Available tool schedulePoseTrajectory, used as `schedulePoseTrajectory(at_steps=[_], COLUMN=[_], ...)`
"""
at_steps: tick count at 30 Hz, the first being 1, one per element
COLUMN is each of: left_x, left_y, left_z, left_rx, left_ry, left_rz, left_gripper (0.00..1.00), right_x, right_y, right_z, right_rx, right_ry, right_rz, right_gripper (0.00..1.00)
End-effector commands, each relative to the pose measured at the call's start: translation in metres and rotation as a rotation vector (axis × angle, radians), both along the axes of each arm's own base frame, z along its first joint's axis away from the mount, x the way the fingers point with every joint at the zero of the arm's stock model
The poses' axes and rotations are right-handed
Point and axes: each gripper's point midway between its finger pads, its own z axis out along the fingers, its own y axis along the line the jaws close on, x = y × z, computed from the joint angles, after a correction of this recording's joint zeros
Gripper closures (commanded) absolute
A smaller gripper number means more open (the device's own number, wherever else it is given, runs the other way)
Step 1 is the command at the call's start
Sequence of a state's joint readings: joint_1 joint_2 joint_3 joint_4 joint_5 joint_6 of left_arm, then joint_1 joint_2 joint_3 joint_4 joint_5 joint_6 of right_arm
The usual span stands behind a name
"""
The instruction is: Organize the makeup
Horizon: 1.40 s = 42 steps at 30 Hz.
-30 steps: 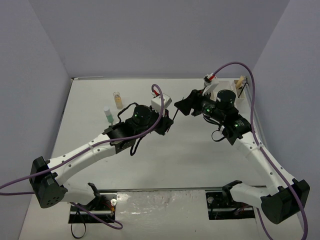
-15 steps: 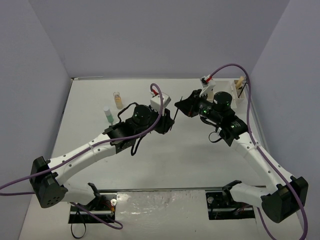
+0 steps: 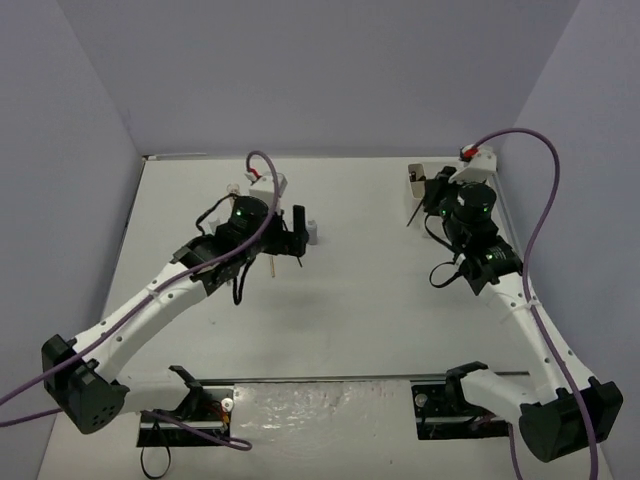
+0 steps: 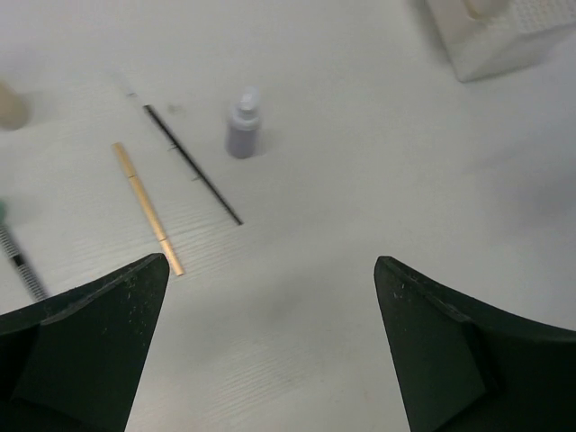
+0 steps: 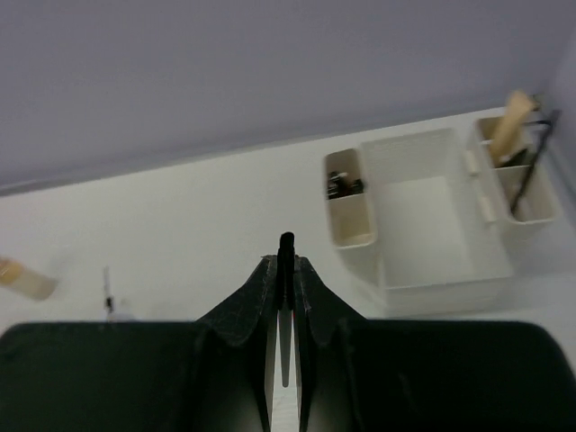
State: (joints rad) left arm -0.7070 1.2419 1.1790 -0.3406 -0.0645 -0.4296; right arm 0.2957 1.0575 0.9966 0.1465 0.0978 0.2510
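Note:
My right gripper (image 5: 286,265) is shut on a thin black pencil (image 5: 286,243) whose tip sticks out past the fingertips. In the top view this gripper (image 3: 428,196) hangs beside the white box (image 3: 418,176), the pencil (image 3: 412,214) slanting down from it. My left gripper (image 4: 272,263) is open and empty above the table. Ahead of it stand a grey-purple bottle (image 4: 243,126), a black pencil (image 4: 193,165) and a tan stick (image 4: 148,207). From above, the left gripper (image 3: 296,230) sits close to that bottle (image 3: 312,232).
The white compartmented box (image 5: 423,225) holds a tan stick (image 5: 508,126) and a black pencil (image 5: 531,171) in its right cells, dark items in a left cell (image 5: 342,184). An amber bottle (image 5: 27,281) lies far left. The box's corner (image 4: 495,36) shows top right.
The right gripper shut on the thin black pencil and carried it right, to the box. The left gripper opened and swung away left, now covering the bottles there.

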Motion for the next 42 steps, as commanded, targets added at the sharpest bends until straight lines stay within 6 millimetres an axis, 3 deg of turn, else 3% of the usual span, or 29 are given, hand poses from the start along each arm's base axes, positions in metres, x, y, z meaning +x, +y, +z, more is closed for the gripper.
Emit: schedulePoseTrajectory(at_steps=[1,2,8,9,11,16,19,27,35,42], left_x=[-0.001,-0.003,-0.009,-0.008,-0.008,-0.009,-0.009,-0.012,-0.012,-0.012], left_y=[0.084,0.103,0.147,0.152,0.155,0.153,0.156,0.165,0.172,0.174], left_z=[0.022,0.018,-0.002,-0.01,-0.021,-0.048,-0.051,-0.052,-0.053,-0.054], left_rx=[0.031,0.059,0.166,0.179,0.188,0.173,0.183,0.206,0.224,0.232], left_ry=[0.026,0.05,0.082,0.092,0.102,0.15,0.162,0.153,0.155,0.16], left_rz=[0.207,0.245,0.292,0.299,0.303,0.283,0.297,0.329,0.353,0.363], left_gripper=[0.03,0.03,0.03,0.03,0.03,0.03,0.03,0.03,0.03,0.03], right_x=[0.016,0.017,0.041,0.049,0.059,0.091,0.112,0.143,0.171,0.179], right_y=[-0.101,-0.113,-0.177,-0.181,-0.209,-0.244,-0.251,-0.254,-0.25,-0.245], right_z=[0.043,0.048,0.039,0.039,0.04,0.038,0.026,0.022,-0.014,-0.053], right_rx=[-0.05,-0.046,-0.075,-0.069,-0.056,-0.073,-0.083,-0.115,-0.107,-0.096], right_ry=[-0.169,-0.2,-0.214,-0.223,-0.239,-0.238,-0.218,-0.216,-0.145,-0.06], right_rz=[-0.42,-0.474,-0.705,-0.709,-0.756,-0.79,-0.772,-0.712,-0.637,-0.598], right_gripper=[1.0,1.0,1.0,1.0,1.0,1.0,1.0,1.0,1.0,0.99])
